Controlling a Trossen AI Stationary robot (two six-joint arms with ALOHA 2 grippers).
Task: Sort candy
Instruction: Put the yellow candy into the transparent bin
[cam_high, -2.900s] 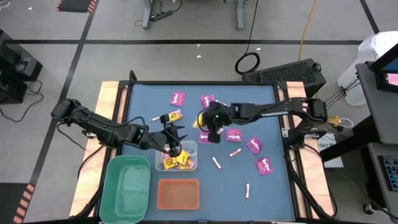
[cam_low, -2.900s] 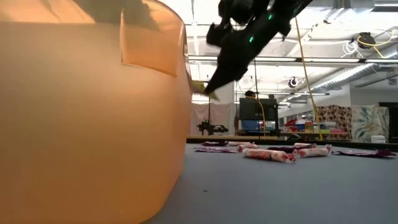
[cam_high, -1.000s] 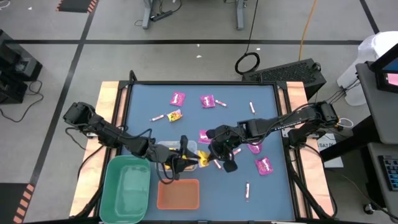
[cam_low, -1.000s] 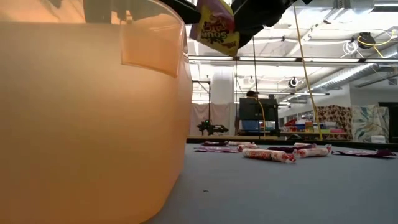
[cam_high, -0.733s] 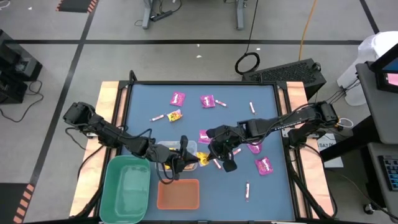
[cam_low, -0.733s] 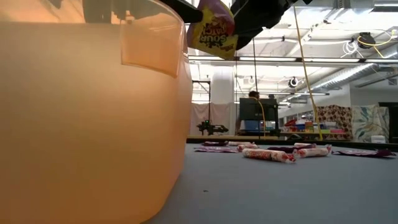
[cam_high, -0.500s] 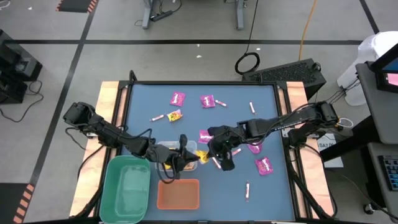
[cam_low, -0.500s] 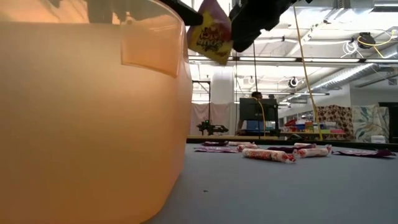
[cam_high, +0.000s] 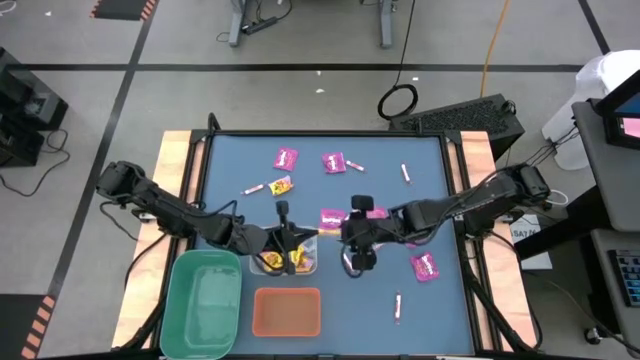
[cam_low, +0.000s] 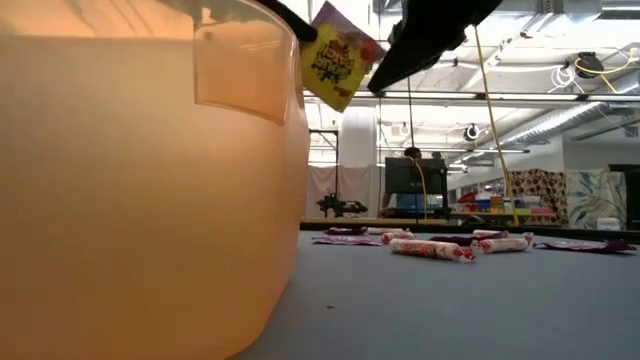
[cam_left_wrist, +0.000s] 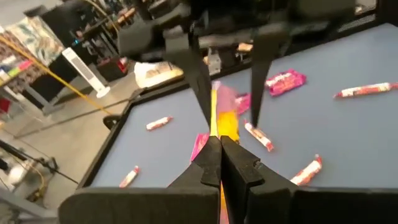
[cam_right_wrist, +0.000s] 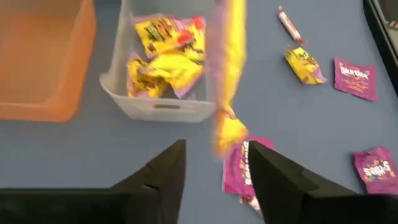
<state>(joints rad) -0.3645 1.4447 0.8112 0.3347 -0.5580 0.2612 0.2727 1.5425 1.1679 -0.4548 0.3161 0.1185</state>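
1. Left gripper (cam_left_wrist: 219, 163) has its fingers pinched together on the edge of a yellow packet (cam_low: 337, 55), which hangs in the air just right of the clear bin (cam_high: 288, 252), near the table's middle.
2. My right gripper (cam_right_wrist: 211, 163) sits just beside it with its fingers spread apart and nothing between them; I read this as a hand-over, with the packet now carried by the left side alone.
3. From the right wrist view, the clear bin holds several yellow packets; the orange bin (cam_right_wrist: 43, 59) next to it shows no candy in the part I can see, and the green bin (cam_high: 203, 300) looks bare from above.
4. Handling, as I judge it: the packet is light and floppy, a thin crinkly wrapper that swings from a corner grip. I would hold it by a flat sealed edge, not the filled middle, and expect it to drop cleanly once let go.
5. Magenta packets (cam_high: 332, 161) and pink-and-white sticks (cam_low: 432, 248) lie scattered on the blue table (cam_high: 440, 300), outside the bins.
6. Writing: one magenta packet in the right wrist view appears to read "Skittles"; the yellow packet's lettering shows in the low view, but I cannot read it.
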